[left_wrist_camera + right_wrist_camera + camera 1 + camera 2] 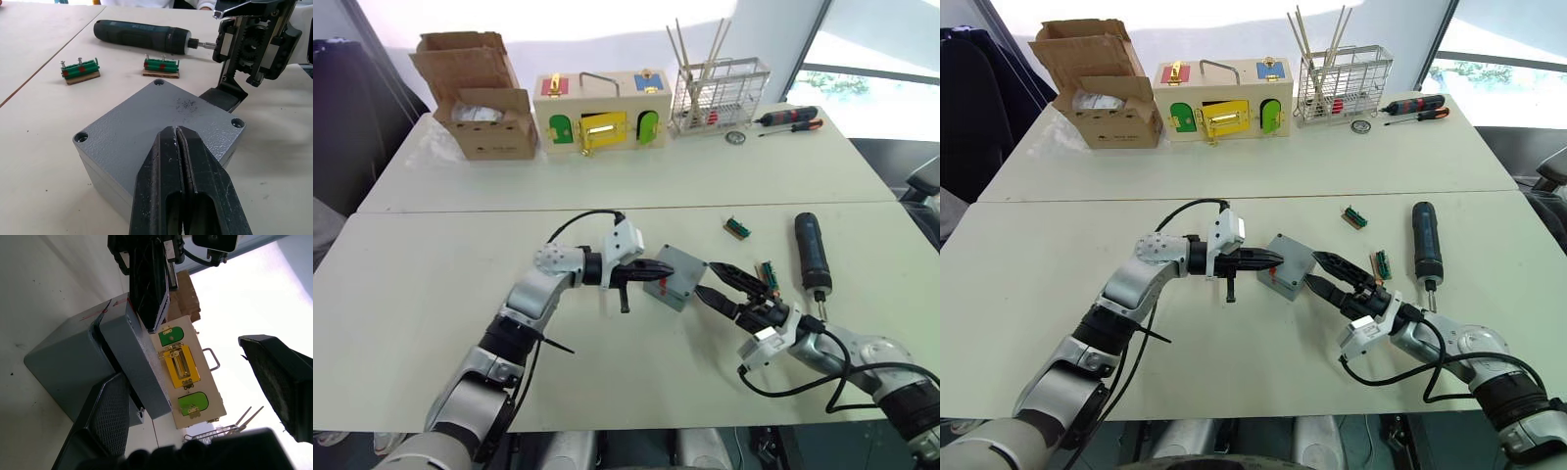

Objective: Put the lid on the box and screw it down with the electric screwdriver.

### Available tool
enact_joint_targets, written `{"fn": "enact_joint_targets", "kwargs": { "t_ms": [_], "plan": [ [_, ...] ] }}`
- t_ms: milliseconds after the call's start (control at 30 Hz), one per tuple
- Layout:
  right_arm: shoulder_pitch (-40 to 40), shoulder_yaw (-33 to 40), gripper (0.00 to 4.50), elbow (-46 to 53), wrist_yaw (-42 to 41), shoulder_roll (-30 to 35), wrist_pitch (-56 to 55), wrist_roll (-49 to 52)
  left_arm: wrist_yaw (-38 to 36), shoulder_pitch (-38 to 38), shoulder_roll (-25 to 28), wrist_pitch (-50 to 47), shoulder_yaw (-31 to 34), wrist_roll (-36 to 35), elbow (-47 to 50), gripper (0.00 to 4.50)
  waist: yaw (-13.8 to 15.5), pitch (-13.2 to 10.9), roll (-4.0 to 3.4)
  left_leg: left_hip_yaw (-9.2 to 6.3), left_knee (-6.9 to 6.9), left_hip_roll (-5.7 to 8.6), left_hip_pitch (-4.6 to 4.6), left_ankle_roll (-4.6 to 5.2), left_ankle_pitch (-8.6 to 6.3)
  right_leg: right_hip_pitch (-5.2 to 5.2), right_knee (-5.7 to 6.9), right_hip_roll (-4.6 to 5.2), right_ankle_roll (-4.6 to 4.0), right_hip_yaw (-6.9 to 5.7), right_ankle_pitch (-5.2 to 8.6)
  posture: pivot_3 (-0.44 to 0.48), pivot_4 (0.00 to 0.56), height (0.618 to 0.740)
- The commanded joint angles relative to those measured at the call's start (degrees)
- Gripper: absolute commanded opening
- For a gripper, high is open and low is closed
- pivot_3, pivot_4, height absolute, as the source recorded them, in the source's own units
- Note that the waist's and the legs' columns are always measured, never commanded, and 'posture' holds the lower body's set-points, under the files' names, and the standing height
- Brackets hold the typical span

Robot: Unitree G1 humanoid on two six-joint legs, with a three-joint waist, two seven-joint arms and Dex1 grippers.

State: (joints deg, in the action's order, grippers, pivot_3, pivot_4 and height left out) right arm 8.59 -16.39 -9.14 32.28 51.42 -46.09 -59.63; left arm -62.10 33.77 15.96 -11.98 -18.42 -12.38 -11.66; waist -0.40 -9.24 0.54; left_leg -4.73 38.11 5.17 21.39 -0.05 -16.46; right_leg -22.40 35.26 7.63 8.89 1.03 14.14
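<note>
The grey lid [146, 117] sits on top of the grey box [102, 176] at the middle of the near table, with a seam showing between them. My left gripper [656, 275] is shut with nothing in it, and its tips rest on the lid's top face. My right gripper [720, 284] is open at the box's right side; one finger [110, 411] lies against the seam. The black electric screwdriver [811, 253] lies flat on the table to the right, apart from both grippers.
Two small green terminal blocks [737, 228] [769, 276] lie between the box and the screwdriver. On the far table stand a cardboard box [484, 98], a wooden box with coloured doors [600, 113], a wire rack [720, 93] and hand screwdrivers [788, 117].
</note>
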Motion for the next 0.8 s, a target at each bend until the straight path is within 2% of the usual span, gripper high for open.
{"fn": "enact_joint_targets", "kwargs": {
  "t_ms": [33,367,533,600,667,700,800],
  "plan": [
    [-2.48,1.39,4.16,0.61,-0.54,2.41,0.62,-0.61,0.06,-1.71,0.79,-0.73,-1.89,2.46,-1.9,0.0,0.15,0.01,-0.01,0.0,0.0,0.0,0.0,0.0,0.0,0.0,0.0,0.0,0.0,0.0,0.0,0.0,0.15,0.734],
    [-4.19,3.28,4.16,2.45,-0.46,5.11,0.56,-0.36,1.36,-2.13,0.33,-0.41,-2.68,3.17,-3.02,0.0,0.86,0.14,-0.16,0.0,0.01,0.0,-0.03,0.26,-0.14,0.02,0.02,-0.02,0.0,0.01,0.0,0.0,0.15,0.734],
    [-4.87,5.67,4.16,2.12,-3.73,5.36,-0.22,5.75,2.75,-2.13,-1.77,-0.25,0.33,0.25,-1.64,0.0,1.09,0.14,-0.16,0.0,0.01,-0.01,-0.02,0.26,-0.15,0.05,-0.01,0.01,0.0,0.01,0.0,0.0,0.15,0.734],
    [-6.06,7.73,4.16,3.33,-7.71,4.9,0.42,12.11,3.66,-2.41,-2.04,-0.48,3.21,-2.12,1.77,0.0,1.01,0.13,-0.14,0.0,0.01,-0.04,-0.01,0.26,-0.15,0.04,-0.02,0.01,0.0,0.01,0.0,0.0,0.15,0.734],
    [-7.49,10.39,3.53,5.81,-12.61,4.14,2.2,20.61,6.08,-2.4,-1.64,-3.64,7.64,-5.82,7.59,0.0,0.81,0.1,-0.13,-0.01,0.0,-0.11,0.05,0.26,-0.15,-0.03,-0.01,0.0,0.0,0.02,0.0,0.0,0.15,0.734],
    [-8.16,11.84,3.45,7.32,-14.87,3.35,3.84,24.95,8.15,-2.05,-1.48,-5.91,10.32,-7.92,10.45,0.0,0.69,0.06,-0.11,-0.01,0.0,-0.13,0.1,0.26,-0.15,-0.1,-0.01,0.0,0.0,0.02,0.0,0.0,0.15,0.734],
    [-10.1,15.78,2.63,11.96,-20.57,-0.58,10.35,35.87,14.37,-1.68,-1.16,-12.07,17.06,-12.91,16.99,0.0,0.36,0.02,-0.07,-0.03,-0.01,-0.21,0.14,0.26,-0.15,-0.16,0.0,-0.02,0.0,0.02,0.0,0.0,0.15,0.734]
  ]
}}
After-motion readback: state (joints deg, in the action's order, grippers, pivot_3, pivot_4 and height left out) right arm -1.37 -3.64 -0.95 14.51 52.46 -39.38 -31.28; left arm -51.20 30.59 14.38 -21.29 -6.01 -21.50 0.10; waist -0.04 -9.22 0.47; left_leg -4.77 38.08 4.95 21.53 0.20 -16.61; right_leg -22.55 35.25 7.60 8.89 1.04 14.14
